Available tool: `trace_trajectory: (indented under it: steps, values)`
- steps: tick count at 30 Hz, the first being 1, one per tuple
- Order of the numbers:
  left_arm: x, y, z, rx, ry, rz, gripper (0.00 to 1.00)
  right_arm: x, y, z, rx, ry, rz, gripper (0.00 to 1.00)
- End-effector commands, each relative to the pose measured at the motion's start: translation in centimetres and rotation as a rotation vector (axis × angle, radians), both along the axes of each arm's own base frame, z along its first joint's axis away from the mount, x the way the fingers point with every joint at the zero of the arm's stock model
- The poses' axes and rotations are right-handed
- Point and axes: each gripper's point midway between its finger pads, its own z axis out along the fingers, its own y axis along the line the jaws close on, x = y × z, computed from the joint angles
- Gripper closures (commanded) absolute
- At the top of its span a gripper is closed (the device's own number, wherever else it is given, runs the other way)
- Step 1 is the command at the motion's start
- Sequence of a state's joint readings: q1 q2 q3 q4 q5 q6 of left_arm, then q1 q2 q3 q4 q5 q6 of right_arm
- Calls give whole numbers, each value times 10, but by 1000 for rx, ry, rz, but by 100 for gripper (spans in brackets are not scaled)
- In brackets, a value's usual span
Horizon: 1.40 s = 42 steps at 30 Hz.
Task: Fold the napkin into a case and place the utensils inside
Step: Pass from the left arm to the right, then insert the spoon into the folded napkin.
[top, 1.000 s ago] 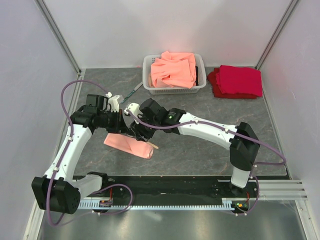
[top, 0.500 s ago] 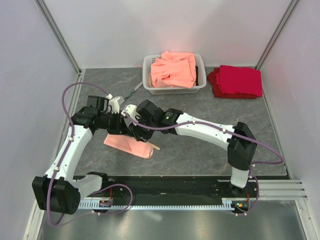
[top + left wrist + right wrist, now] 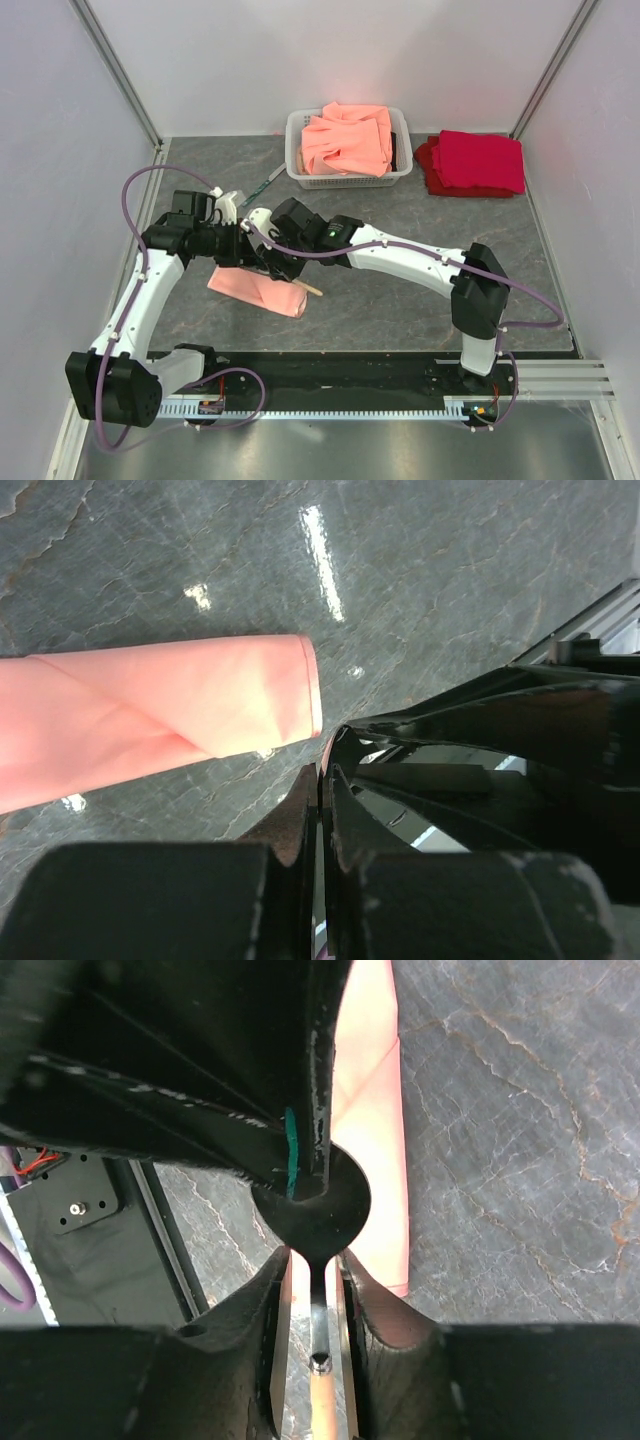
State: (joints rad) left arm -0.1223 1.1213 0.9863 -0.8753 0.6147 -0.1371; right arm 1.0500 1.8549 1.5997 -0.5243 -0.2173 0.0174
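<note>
The pale-pink napkin (image 3: 258, 291) (image 3: 150, 715) lies on the table folded into a long narrow case. My left gripper (image 3: 255, 257) (image 3: 322, 770) is at its upper end with the jaws pressed together, and a thin pink edge shows at the tips. Facing it, my right gripper (image 3: 283, 268) (image 3: 318, 1290) has its fingers close around the neck of a spoon (image 3: 320, 1210). A slim gap shows on each side of the neck. The spoon's wooden handle (image 3: 313, 289) sticks out to the right. A teal handle (image 3: 290, 1165) shows beside the left gripper. It lies left of the basket.
A white basket (image 3: 296, 150) holding orange-salmon cloths (image 3: 350, 140) stands at the back. Folded deep red cloths (image 3: 478, 162) lie to its right. Pale walls close in both sides. The black base rail (image 3: 350, 375) runs along the near edge.
My right arm has pushed a little to the left toward the napkin, and its jaws have narrowed around the spoon. The left arm and the napkin have stayed put.
</note>
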Motion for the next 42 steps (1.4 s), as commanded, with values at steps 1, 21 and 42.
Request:
trace_trajectory:
  steps: [1, 21, 42]
  values:
    - [8, -13, 27, -105, -56, -10, 98, -2, 8, -1, 8, 11, 18, 78]
    - [39, 28, -24, -14, -29, 508, 90, 92, -87, 1, 91, 63, -446, 100]
    - [12, -28, -160, 254, 345, 552, 98, 101, -90, 24, 151, 49, -484, 100]
